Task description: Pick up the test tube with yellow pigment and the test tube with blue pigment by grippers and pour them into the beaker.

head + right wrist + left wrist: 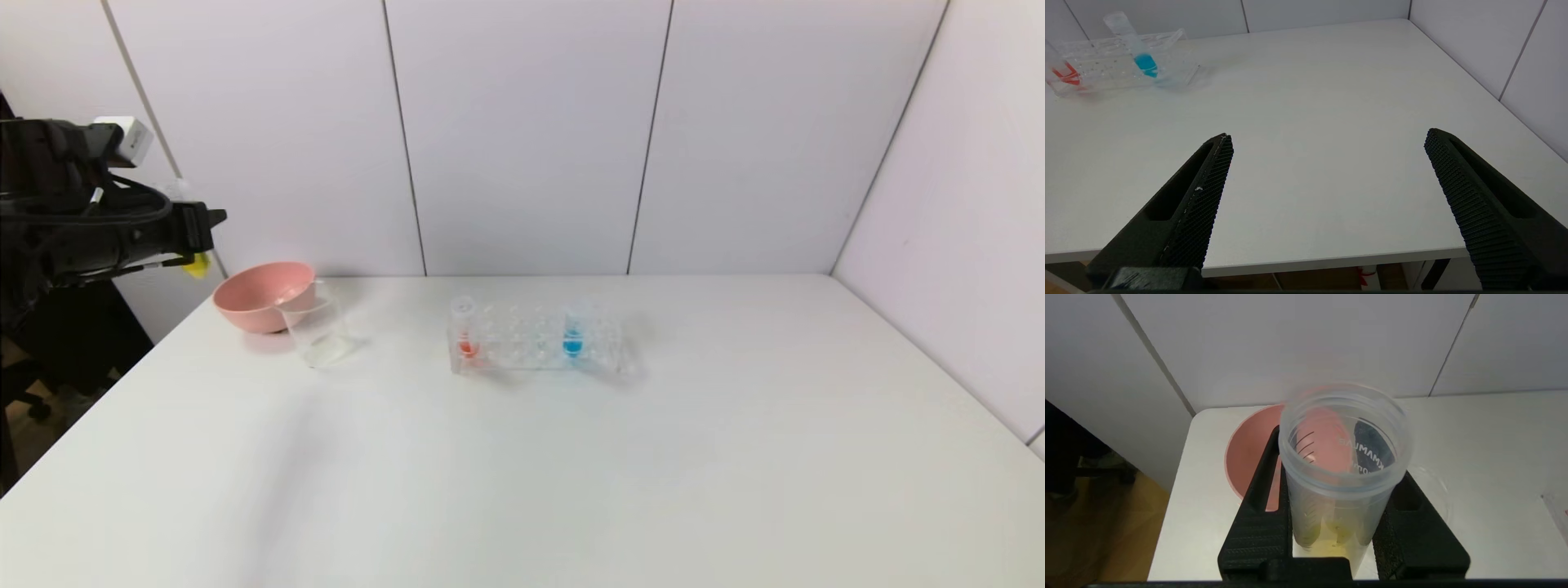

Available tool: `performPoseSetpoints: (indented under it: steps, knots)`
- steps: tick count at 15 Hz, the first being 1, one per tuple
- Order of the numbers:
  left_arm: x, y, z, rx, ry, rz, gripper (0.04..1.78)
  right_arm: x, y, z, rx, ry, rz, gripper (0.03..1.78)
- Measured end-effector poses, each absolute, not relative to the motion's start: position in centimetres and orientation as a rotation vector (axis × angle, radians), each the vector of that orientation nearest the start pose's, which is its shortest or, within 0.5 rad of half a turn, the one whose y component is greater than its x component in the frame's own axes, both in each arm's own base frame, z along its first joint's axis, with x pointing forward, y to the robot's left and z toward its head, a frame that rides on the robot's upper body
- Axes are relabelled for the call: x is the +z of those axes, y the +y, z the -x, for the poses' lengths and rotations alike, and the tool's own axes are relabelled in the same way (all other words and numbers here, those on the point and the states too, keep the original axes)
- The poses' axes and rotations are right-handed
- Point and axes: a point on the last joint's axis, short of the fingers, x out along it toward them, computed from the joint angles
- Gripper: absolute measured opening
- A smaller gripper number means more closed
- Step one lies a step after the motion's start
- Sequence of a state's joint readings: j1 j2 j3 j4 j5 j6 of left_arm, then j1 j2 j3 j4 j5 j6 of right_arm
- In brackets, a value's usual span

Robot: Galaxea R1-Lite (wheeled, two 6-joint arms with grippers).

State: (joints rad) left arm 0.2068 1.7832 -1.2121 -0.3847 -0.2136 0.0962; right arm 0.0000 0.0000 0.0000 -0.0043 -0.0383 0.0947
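Observation:
My left gripper [204,233] hangs above the table's back left corner, left of the pink bowl, shut on the test tube with yellow pigment [196,265]. In the left wrist view I look into the tube's open mouth [1343,457]; a little yellow liquid lies at its base between the black fingers [1257,522]. The beaker [318,331] stands on the table by the bowl and shows past the gripper [1435,490]. The test tube with blue pigment [574,333] [1138,53] stands in the clear rack [535,347]. My right gripper [1329,134] is open over the table's front edge, holding nothing.
The pink bowl [263,296] [1249,457] touches the beaker's back left side. A tube with red-orange liquid [466,331] [1063,71] stands at the rack's left end. White wall panels close the back and right of the table [571,474].

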Motion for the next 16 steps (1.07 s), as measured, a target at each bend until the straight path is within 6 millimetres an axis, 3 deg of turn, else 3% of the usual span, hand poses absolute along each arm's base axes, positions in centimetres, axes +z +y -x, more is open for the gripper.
performPoseSetpoints:
  steps: [7,11,16]
  knots:
    - [24.6,7.0,-36.2,-0.105,0.241,-0.173,0.54,7.6,-0.1,2.3,-0.038,-0.006,-0.095,1.71]
    - [25.3,8.2,-36.6,-0.191,0.304,-0.323,0.54,7.6,-0.1,2.3,-0.038,-0.006,-0.095,1.71]
    - [25.2,9.5,-38.5,-0.344,0.232,-0.535,0.54,7.6,-0.1,2.3,-0.038,-0.006,-0.095,1.71]
